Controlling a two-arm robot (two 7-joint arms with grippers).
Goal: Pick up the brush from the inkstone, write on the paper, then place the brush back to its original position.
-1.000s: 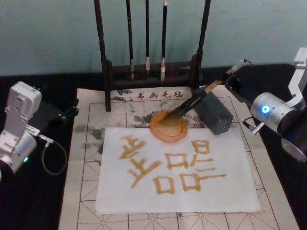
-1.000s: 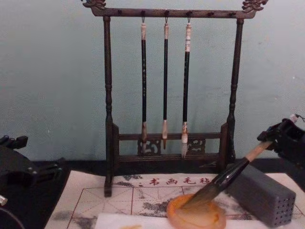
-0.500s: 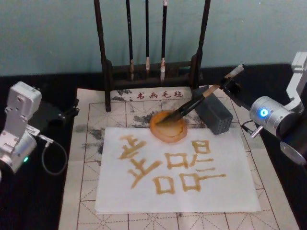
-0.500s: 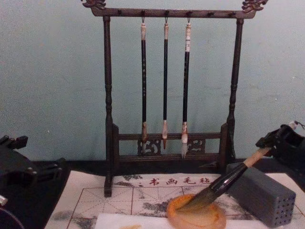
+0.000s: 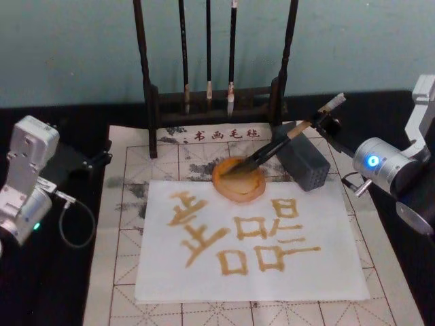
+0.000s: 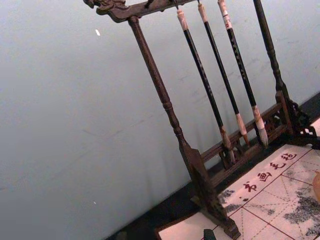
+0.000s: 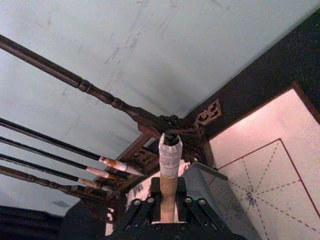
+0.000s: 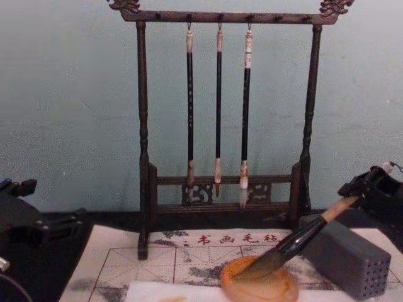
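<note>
Now, by parts:
Right gripper (image 5: 325,121): fingers closed round the brush handle near its white cap.
Brush (image 5: 275,146): slanted over the grey block (image 5: 304,161), bristles in the inkstone (image 5: 238,180).
Paper (image 5: 251,241): just in front of inkstone, covered in amber characters.
Left gripper (image 5: 102,157): parked left of the mat (image 5: 122,224); fingers wide open.

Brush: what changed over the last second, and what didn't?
The right gripper, still shut on the brush, eased the handle down: in the chest view the brush now lies flatter, its handle lower over the grey block, bristles still in the inkstone. Not let go yet. The left gripper stayed parked at the mat's left edge; the paper and the brush rack did not move.
</note>
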